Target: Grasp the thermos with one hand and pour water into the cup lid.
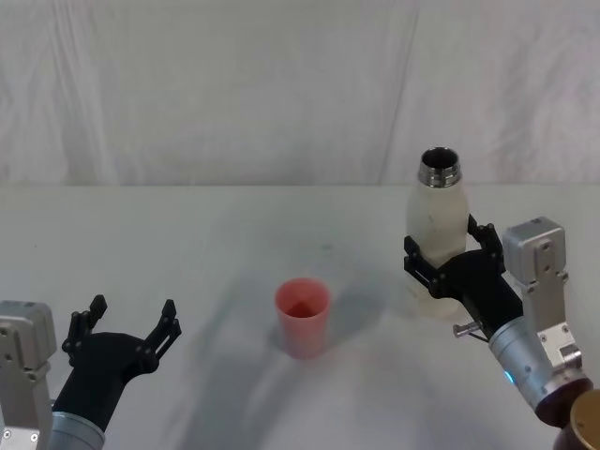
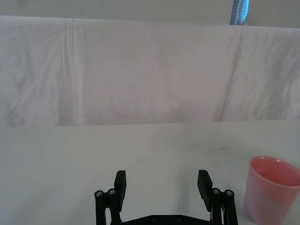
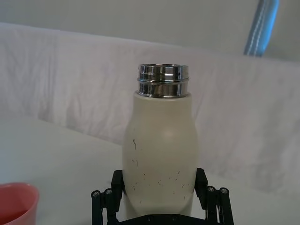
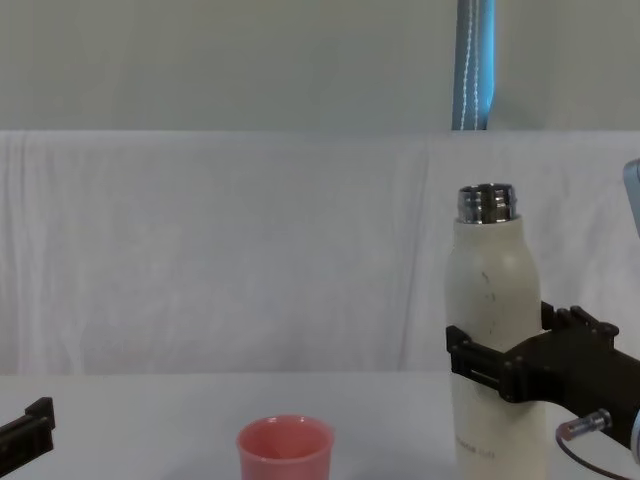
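- My right hand is clamped round the thermos, low on its body, and it's upright on the table
- Lid sits to its left, apart, open side up
- Left hand waits near me, fingers spread, nothing in it

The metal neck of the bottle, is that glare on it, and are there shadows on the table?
Right wrist view: the thermos neck carries bright reflected bands. Head view: soft grey shadows spread on the table around the cup lid, with the right pincer around the bottle and the left pincer open.
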`<state>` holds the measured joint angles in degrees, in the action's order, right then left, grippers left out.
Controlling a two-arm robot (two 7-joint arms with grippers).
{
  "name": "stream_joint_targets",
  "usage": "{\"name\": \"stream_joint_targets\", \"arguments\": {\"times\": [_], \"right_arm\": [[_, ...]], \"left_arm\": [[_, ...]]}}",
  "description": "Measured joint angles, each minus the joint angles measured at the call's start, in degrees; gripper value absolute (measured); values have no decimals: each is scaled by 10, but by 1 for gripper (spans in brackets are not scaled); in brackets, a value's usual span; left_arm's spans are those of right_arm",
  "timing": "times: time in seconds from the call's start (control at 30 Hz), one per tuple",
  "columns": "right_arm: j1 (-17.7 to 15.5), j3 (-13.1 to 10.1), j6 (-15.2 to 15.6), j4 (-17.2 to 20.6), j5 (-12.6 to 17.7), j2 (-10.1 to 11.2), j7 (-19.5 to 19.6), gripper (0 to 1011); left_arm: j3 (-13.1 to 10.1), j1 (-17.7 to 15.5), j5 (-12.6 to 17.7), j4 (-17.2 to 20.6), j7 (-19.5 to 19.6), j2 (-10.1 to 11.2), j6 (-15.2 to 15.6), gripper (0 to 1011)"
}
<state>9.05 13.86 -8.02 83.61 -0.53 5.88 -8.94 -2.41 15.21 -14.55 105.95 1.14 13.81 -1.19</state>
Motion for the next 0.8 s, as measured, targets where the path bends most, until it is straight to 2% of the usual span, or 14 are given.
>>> {"name": "stream_joint_targets", "arguments": {"times": [0.33, 0.43, 0.5, 0.53, 0.67, 0.8], "right_arm": [[-5, 16, -34, 8, -43, 35, -12, 950], [-1, 24, -54, 4, -70, 47, -11, 950], [4, 32, -73, -2, -97, 55, -4, 950], [4, 32, -73, -2, -97, 55, -4, 950], [13, 44, -97, -11, -141, 64, 11, 950], [20, 54, -113, -19, -171, 69, 22, 950]], "left_arm": [[0, 0, 0, 0, 0, 0, 0, 1001], [0, 0, 0, 0, 0, 0, 0, 1001], [0, 0, 0, 0, 0, 0, 0, 1001], [0, 0, 0, 0, 0, 0, 0, 1001], [0, 0, 0, 0, 0, 0, 0, 1001], [0, 0, 0, 0, 0, 0, 0, 1001]]}}
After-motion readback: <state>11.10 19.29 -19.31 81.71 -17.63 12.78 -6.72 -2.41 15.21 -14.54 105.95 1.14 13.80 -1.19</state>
